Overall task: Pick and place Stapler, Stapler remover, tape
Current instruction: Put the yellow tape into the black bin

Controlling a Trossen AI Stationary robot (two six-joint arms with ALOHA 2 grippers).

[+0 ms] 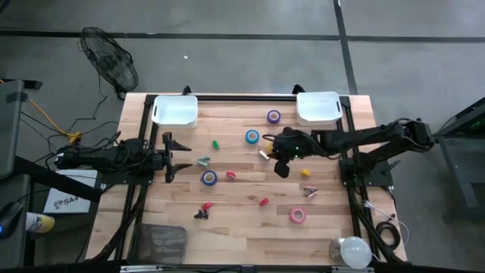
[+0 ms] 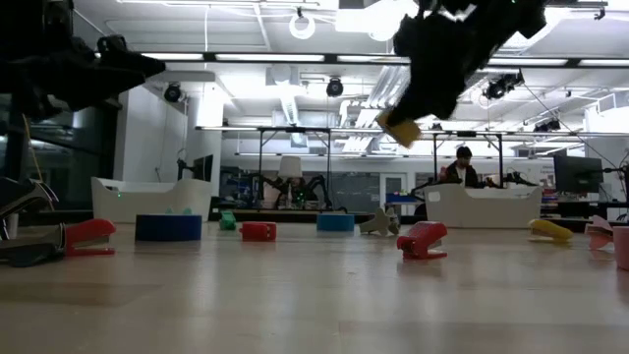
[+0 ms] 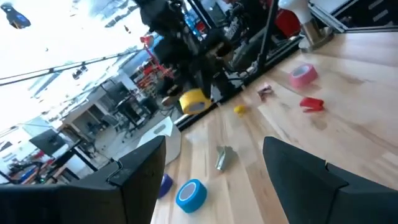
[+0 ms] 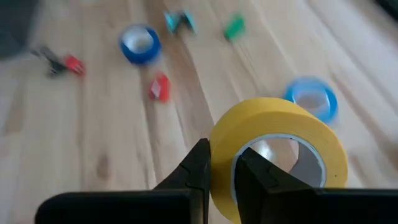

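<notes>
Right wrist view catching the right gripper (image 4: 222, 167) clenched on the wall of a yellow tape roll (image 4: 280, 155), one finger inside the ring and one outside, carrying it clear of the table (image 1: 242, 216). Hanging over the board's middle in the high view, with a blue tape roll (image 1: 251, 136) just beyond the fingers toward the far edge, a purple roll (image 1: 273, 116) farther that way, and the right white bin (image 1: 317, 108) near, off toward its own arm's side. Sitting below and nearer the front edge: a pink roll (image 1: 298, 215), a red stapler (image 1: 264, 202) and a small yellow piece (image 1: 306, 173). Lying between the two arms: a second blue roll (image 1: 209, 177), closest to the left gripper (image 1: 176, 157), which is waiting spread wide and empty at the left side of the board, short of the left white bin (image 1: 175, 110). Showing both bins apparently with nothing inside, as far as the overhead picture allows. Judging from that, standing at an early stage: one roll lifted and seemingly on its way toward a bin, nothing yet delivered, with four tape rolls, the red staplers and the small remover-like pieces scattered on the wood awaiting pickup.
</notes>
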